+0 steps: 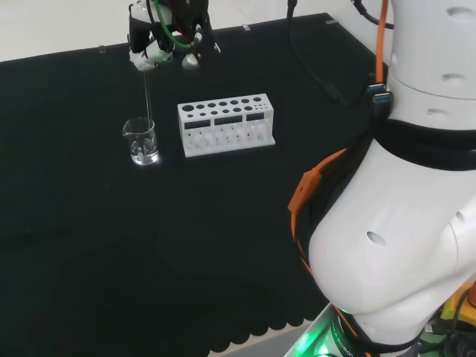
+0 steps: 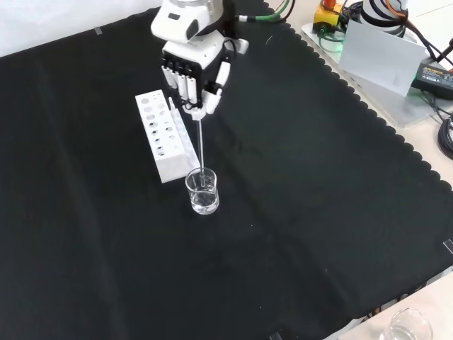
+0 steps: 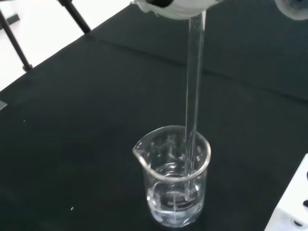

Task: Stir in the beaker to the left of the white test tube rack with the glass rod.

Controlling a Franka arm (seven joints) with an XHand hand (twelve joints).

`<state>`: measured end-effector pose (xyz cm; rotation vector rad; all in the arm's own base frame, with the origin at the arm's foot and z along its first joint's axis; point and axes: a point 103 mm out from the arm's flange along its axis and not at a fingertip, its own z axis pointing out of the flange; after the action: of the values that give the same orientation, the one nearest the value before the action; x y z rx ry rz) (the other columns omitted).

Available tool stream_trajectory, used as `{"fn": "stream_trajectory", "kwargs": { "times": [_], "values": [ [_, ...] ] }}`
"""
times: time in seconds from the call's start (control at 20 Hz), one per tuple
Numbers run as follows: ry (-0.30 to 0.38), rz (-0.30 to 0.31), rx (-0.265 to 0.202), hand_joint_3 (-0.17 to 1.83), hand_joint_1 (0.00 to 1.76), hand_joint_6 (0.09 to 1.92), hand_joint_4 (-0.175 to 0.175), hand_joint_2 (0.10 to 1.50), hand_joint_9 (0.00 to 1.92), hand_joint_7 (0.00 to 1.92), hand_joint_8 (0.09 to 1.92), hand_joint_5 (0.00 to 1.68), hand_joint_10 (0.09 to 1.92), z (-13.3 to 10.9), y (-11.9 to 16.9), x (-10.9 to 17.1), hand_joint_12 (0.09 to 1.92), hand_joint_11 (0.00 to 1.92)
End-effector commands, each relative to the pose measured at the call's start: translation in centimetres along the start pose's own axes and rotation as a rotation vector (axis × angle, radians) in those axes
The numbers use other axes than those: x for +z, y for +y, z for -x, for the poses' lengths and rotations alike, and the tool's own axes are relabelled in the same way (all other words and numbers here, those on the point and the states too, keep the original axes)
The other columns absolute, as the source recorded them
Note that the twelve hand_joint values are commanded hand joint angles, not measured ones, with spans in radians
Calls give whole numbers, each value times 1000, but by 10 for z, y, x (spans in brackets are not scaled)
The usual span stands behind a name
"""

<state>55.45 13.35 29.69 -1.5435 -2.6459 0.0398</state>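
Hand [image 1: 167, 41]: upper part cut off by head view's top edge; in wrist view, blurred white mass. Glass rod [image 3: 194, 101]: upper end hidden inside fingers [image 2: 185, 83]. Test tube rack [image 3: 293, 204]: cropped at wrist view's corner. Beaker [image 2: 202, 192]: liquid level too faint to tell in front view.

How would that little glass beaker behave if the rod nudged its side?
The beaker would probably slide or tip easily: it looks small and thin-walled, with little liquid as ballast. Being clear glass, it is likely fragile. The glass rod, held by the hand, looks stiff, so it would pass a nudge straight on.
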Motion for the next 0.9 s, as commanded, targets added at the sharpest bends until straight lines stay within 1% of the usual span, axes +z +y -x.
{"fn": "stream_trajectory", "kwargs": {
  "times": [0.05, 0.25, 0.6, 0.75, 0.9],
  "values": [
    [-3, -5, -23, -175, 1324, 87, -115, 1020, 1770, 1532, 218, 1480, 297, -24, -3, 2, 589, 1606],
    [11, -8, -30, -175, 1324, 87, -115, 1020, 1771, 1532, 218, 1480, 297, -25, 13, 9, 590, 1605],
    [16, -18, -30, -175, 1324, 87, -116, 1020, 1772, 1532, 218, 1480, 296, -1, 44, 10, 590, 1604],
    [8, -15, -26, -175, 1324, 87, -115, 1020, 1773, 1532, 217, 1480, 295, 8, 47, 7, 591, 1605],
    [-2, -12, -13, -175, 1324, 87, -114, 1020, 1773, 1532, 217, 1481, 295, 18, 41, 3, 591, 1604]
  ]
}}
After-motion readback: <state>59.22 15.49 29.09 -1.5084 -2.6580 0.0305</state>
